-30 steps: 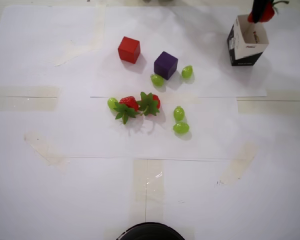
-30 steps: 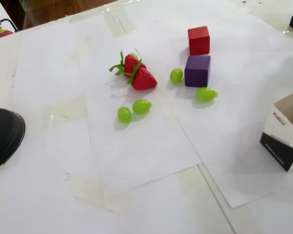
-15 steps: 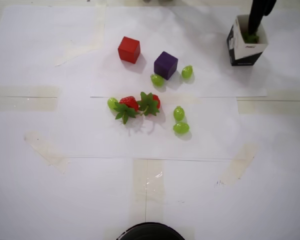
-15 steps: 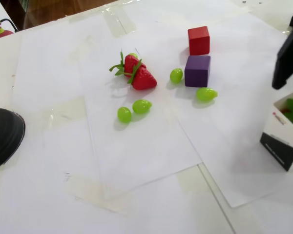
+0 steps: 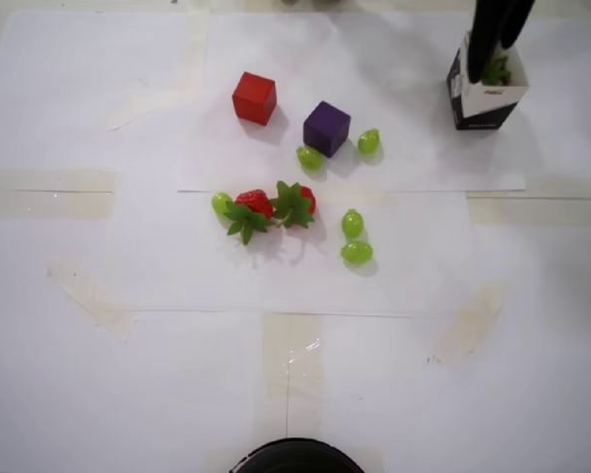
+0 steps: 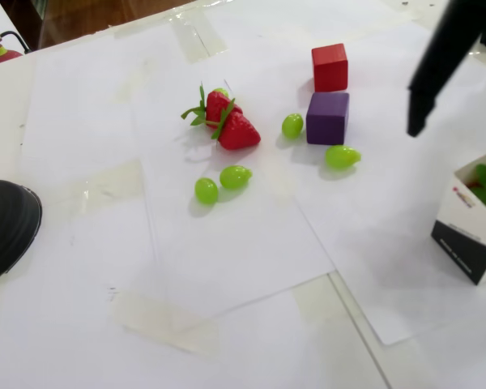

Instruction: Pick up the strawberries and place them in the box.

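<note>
Box (image 5: 483, 99) label print unreadable, 1 strawberry (image 5: 495, 71) seen inside, gripper (image 5: 494, 44) spread open and empty above, 2 strawberries (image 5: 273, 204) mid-table.

Black gripper (image 5: 494, 61), two long thin fingers (image 5: 480, 49), smooth and dark, one plain black finger in the fixed view

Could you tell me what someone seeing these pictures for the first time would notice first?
Probably the two red strawberries lying together mid-table in the overhead view, ringed by green grapes. Behind them sit a red cube and a purple cube. At the top right, the open gripper hangs over the box, where green leaves show.
</note>
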